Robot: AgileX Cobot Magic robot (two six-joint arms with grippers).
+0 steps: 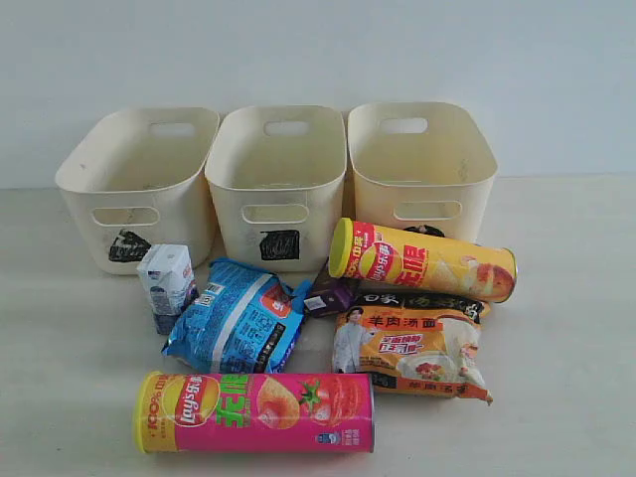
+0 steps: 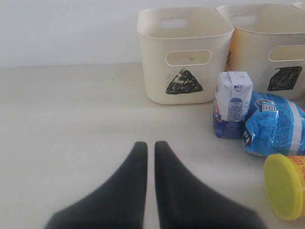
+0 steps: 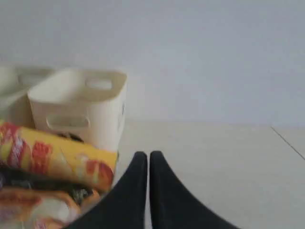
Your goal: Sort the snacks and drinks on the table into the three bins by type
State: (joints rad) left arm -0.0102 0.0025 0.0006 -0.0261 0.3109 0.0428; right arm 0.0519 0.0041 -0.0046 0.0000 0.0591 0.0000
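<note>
Three cream bins stand in a row at the back: triangle bin (image 1: 139, 184), square bin (image 1: 280, 179), third bin (image 1: 419, 169). In front lie a pink chip tube (image 1: 258, 412), a yellow-red chip tube (image 1: 422, 260), a blue noodle packet (image 1: 238, 316) and an orange noodle packet (image 1: 412, 348). A white-blue carton (image 1: 167, 286) stands upright; a purple carton (image 1: 330, 294) lies partly hidden between the packets. Neither arm shows in the exterior view. My left gripper (image 2: 150, 145) is shut and empty, over bare table left of the white carton (image 2: 232, 102). My right gripper (image 3: 148, 155) is shut and empty, right of the yellow-red tube (image 3: 57, 157).
A pale wall rises behind the bins. The triangle bin (image 2: 183, 52) and square bin (image 2: 267, 47) look empty from the left wrist view. The pink tube's yellow lid (image 2: 282, 186) lies close to the left gripper's right side.
</note>
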